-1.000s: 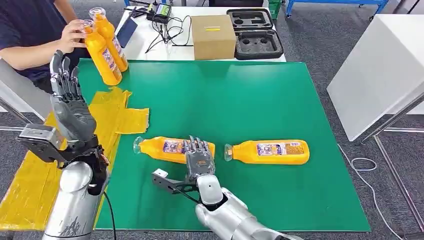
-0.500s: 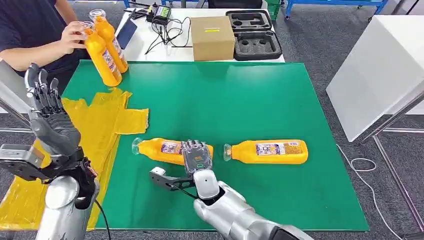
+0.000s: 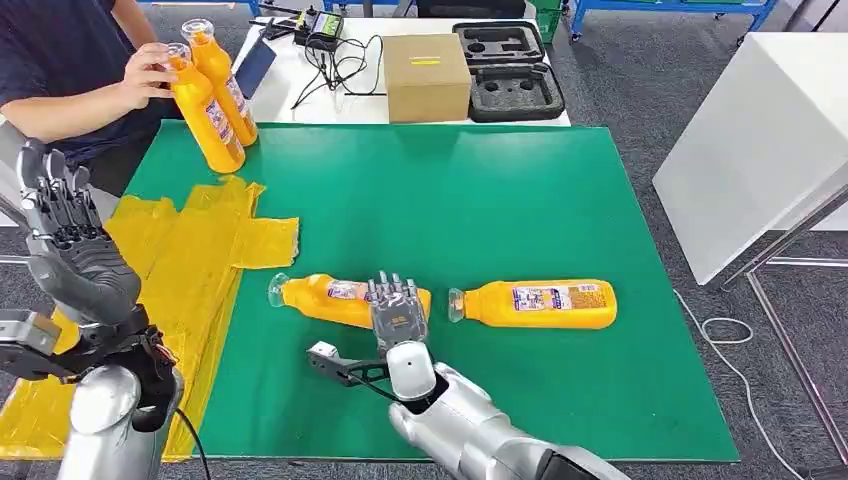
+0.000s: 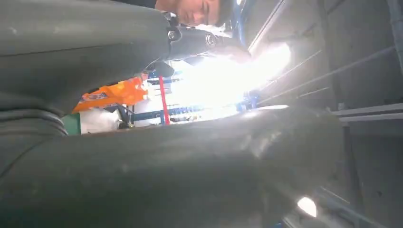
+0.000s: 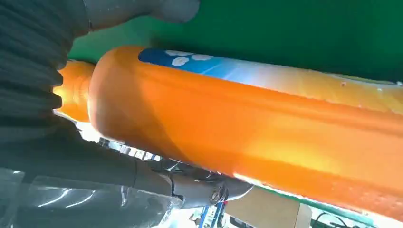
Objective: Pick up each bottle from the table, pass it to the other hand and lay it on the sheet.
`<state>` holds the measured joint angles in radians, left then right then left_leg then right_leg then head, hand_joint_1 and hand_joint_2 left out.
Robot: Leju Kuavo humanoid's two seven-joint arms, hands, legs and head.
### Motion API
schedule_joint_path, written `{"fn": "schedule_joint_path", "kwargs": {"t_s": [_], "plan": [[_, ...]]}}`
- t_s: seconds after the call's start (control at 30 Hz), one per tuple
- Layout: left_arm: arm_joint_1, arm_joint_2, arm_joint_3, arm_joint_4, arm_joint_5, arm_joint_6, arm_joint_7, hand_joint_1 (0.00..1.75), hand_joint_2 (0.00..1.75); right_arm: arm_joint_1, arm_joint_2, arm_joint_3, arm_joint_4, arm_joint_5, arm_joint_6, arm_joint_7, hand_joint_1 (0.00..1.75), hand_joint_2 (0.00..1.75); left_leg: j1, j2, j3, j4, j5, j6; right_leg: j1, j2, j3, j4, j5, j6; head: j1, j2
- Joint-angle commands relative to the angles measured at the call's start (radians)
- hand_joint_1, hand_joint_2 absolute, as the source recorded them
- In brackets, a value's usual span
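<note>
Left hand (image 3: pixel 70 250) has drifted leftward; right hand (image 3: pixel 398 313) rests on bottle (image 3: pixel 330 298).

We lose the near bottle (image 3: pixel 345 298) middle under the right hand (image 3: pixel 398 318), yellow sheet (image 3: pixel 190 260) cut off at seven o'clock, bottle labels unreadable

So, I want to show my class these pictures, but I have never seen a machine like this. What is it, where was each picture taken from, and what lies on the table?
It is a two-armed humanoid robot. The wide picture looks down from its head. The two close pictures come from cameras at its wrists.

On the green table lie two orange bottles. The right hand rests on the nearer bottle; its fingers are not closed round it. The other bottle lies apart. The left hand is raised, holding nothing, beside the yellow sheet. At the far corner a person holds two more bottles upright. Behind stand a cardboard box and a black case.
</note>
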<state>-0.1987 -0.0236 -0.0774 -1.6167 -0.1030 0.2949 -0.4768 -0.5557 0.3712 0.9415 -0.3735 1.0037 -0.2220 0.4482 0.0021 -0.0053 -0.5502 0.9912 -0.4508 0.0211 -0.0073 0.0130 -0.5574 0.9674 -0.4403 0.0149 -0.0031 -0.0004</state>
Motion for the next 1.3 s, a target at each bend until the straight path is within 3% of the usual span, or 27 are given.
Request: {"fn": "schedule_joint_path", "kwargs": {"t_s": [0.03,0.47,0.67,0.7,0.73,1.3], "plan": [[-0.002,0.016,0.019,0.009,0.006,-0.001,0.000,0.00,0.00,0.021,-0.022,0.015,0.090,-0.009,0.035,0.004,0.00,1.75,0.000,-0.002,0.002,-0.002,0.000,-0.001,0.000,-0.003,0.003,-0.002,0.000,0.000,0.000,0.000],[-0.020,0.009,0.017,0.015,0.010,0.000,0.000,0.00,0.00,0.023,-0.026,-0.026,0.124,-0.012,0.073,0.008,0.00,1.75,0.000,-0.003,0.003,-0.001,0.001,-0.001,0.000,-0.004,0.003,-0.002,0.000,0.000,0.000,0.000],[0.020,0.012,0.039,-0.023,0.006,0.005,0.005,0.00,0.00,0.020,-0.033,-0.074,0.119,0.056,0.001,0.054,0.00,1.75,0.000,-0.002,0.003,-0.002,0.001,-0.001,0.001,-0.004,0.004,-0.003,0.000,0.000,0.000,0.000],[0.027,0.012,0.042,-0.026,0.004,0.004,0.004,0.00,0.00,0.021,-0.032,-0.090,0.117,0.060,-0.007,0.057,0.30,1.75,0.000,-0.001,0.004,-0.002,0.001,-0.001,0.000,-0.003,0.004,-0.002,0.000,0.000,0.000,0.000],[0.034,0.012,0.045,-0.028,0.004,0.004,0.002,0.00,0.00,0.020,-0.034,-0.091,0.115,0.077,-0.022,0.070,1.71,1.75,0.000,-0.002,0.004,-0.002,0.001,-0.001,0.001,-0.003,0.005,-0.003,0.000,0.000,0.000,0.000],[0.030,-0.001,0.051,-0.034,-0.004,0.000,0.002,0.00,0.00,0.030,-0.032,-0.140,0.106,0.128,-0.032,0.073,1.75,1.75,0.000,-0.003,0.003,-0.002,0.001,-0.001,0.000,-0.004,0.005,-0.002,0.000,0.000,0.000,0.000]]}}
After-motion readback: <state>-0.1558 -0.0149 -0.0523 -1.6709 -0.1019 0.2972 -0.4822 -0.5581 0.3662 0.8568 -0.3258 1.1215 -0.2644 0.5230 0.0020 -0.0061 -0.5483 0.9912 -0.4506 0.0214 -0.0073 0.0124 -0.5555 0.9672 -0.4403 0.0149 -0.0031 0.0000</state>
